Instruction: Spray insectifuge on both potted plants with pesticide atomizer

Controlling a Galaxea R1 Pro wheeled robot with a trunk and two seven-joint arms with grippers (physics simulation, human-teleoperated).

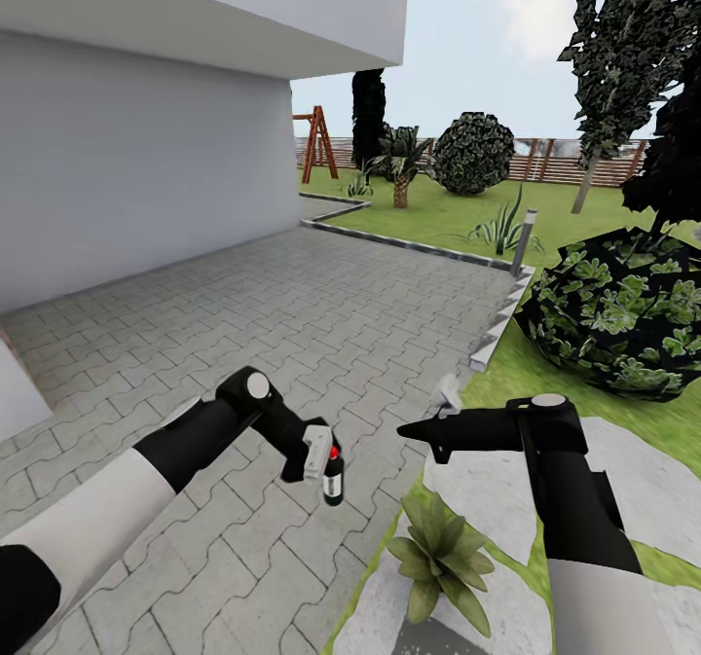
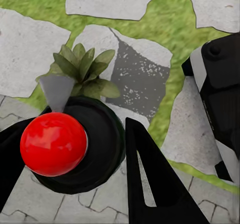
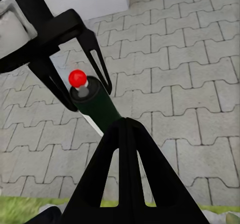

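Our left gripper (image 1: 326,468) is clamped on the pesticide atomizer (image 1: 333,480), holding it above the grey paving (image 1: 321,324) at the lawn's edge. Our right gripper (image 1: 407,430), fingers pressed together with nothing between them, points at the bottle. A potted plant (image 1: 440,558) sits just below on a stepping stone (image 1: 389,616).

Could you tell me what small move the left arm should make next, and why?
Probably swing the left gripper a little toward the potted plant. It is shut on the pesticide atomizer, which hangs over the grey paving, beside the plant rather than above it, so spray from here might miss some leaves.
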